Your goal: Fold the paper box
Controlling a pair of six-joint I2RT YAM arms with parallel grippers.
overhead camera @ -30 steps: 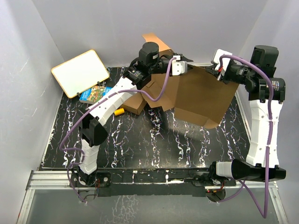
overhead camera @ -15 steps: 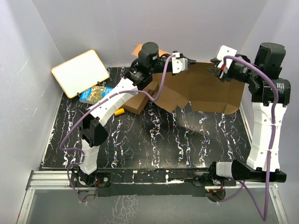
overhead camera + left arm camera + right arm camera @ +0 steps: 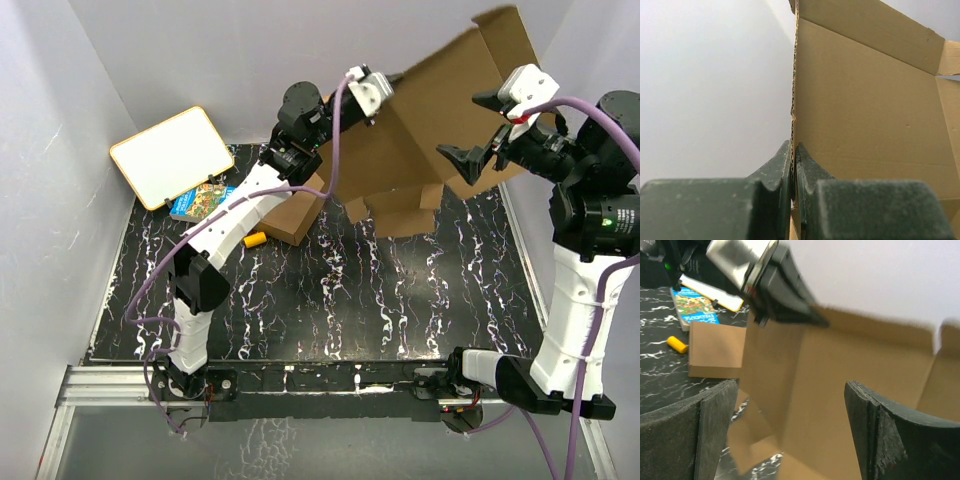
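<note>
I see the black marbled table [image 3: 330, 300] filling the floor of the top view. Over its far right part the paper box [image 3: 440, 110] is an unfolded cardboard sheet held up in the air. It tilts steeply, its top corner is high against the back wall, and its notched lower flaps hang above the tabletop.

My left gripper [image 3: 388, 82] has the sheet by its left edge. On the left wrist camera the jaws are pressed together on that corrugated edge [image 3: 792, 150], and the box [image 3: 865, 110] rises away from them with a fold line across its top.

My right gripper [image 3: 475, 128] sits in front of the sheet's right half with its jaws spread wide. On the right wrist view the fingers [image 3: 690, 430] frame the blurred box [image 3: 840, 380]. I cannot tell whether either finger touches it.

A plain flat brown box [image 3: 295, 215] lies on the table under the left arm. A whiteboard [image 3: 172, 155] leans in the far left corner, and a book [image 3: 200, 200] lies just below it. A small yellow piece [image 3: 254, 240] lies just beside the flat box.
</note>
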